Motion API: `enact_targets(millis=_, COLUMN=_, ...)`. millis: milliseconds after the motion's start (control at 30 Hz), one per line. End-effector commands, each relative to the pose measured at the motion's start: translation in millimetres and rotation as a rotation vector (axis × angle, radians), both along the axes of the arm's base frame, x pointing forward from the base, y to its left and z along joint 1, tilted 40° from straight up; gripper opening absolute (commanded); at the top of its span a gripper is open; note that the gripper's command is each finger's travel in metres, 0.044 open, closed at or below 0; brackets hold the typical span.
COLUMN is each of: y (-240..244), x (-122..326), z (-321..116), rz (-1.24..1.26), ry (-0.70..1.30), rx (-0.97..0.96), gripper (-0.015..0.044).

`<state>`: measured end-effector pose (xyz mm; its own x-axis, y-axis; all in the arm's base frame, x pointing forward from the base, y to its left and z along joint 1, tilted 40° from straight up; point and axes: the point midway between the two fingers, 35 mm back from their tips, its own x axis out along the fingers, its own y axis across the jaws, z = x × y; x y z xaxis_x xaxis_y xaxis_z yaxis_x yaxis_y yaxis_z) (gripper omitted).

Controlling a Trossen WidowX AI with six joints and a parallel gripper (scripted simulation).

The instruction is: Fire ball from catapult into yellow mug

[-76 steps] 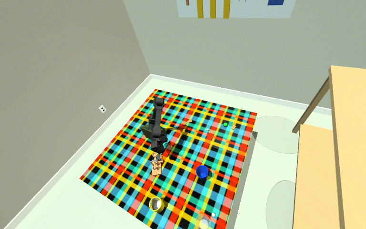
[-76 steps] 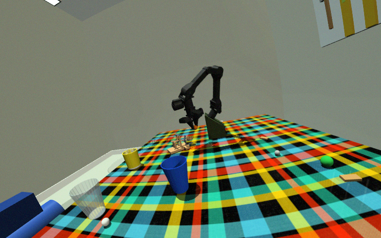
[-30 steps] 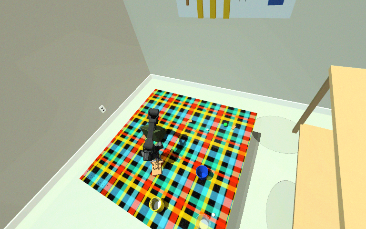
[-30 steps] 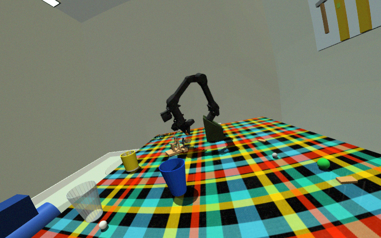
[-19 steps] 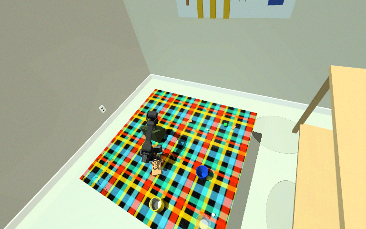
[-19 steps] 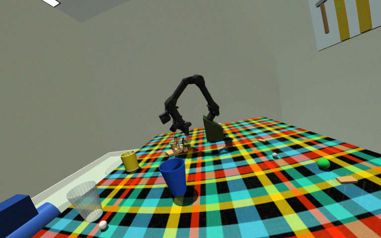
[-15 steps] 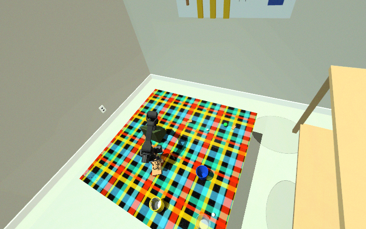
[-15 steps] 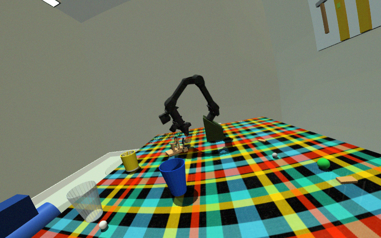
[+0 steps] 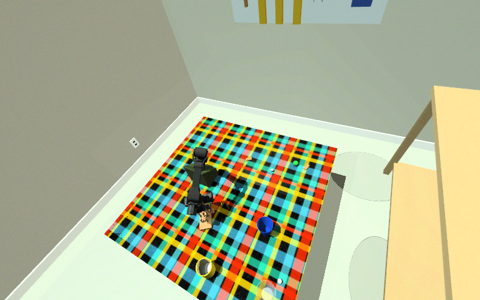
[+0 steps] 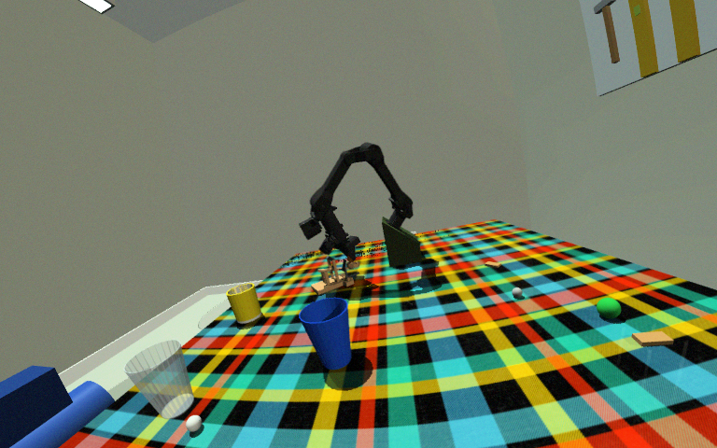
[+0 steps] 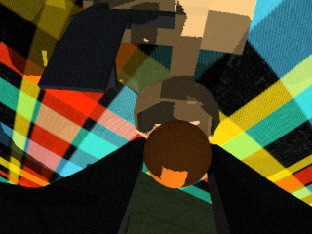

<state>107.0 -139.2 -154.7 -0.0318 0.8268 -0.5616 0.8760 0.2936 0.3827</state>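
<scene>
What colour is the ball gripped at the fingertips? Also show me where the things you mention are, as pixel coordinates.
Orange, mostly shadowed to dark brown; the ball (image 11: 177, 151) shows best in the wrist view.

Blue cup (image 9: 265, 225) (image 10: 328, 332) on the plaid cloth (image 9: 244, 197) (image 10: 423, 338); clear cup (image 9: 265, 290) (image 10: 161, 377) near it, white ball (image 9: 280, 281) (image 10: 193, 423) just beside clear cup, green ball (image 9: 295, 162) (image 10: 608, 308) well apart from blue cup.
</scene>
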Motion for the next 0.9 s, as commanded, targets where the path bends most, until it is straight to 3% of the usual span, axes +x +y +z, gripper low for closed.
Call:
enact_targets(millis=0, y=7, x=0, z=-3, rz=-0.004, ry=0.003, rx=0.008, gripper=0.0)
enact_targets(millis=200, y=1, x=0, z=-1, rz=0.0, ry=0.0, rx=0.0, gripper=0.0)
enact_targets(millis=533, y=-1, x=0, z=1, rz=0.0, ry=0.0, rx=0.0, gripper=0.0263)
enact_targets(millis=733, y=-59, x=-11, z=68, rz=-0.003, ry=0.005, rx=0.004, gripper=0.042)
enact_targets(millis=833, y=-71, x=-16, z=88, rz=-0.004, ry=0.006, rx=0.006, gripper=0.044)
enact_targets(millis=867, y=-55, x=-9, z=63, rz=-0.009, ry=0.007, rx=0.006, gripper=0.044)
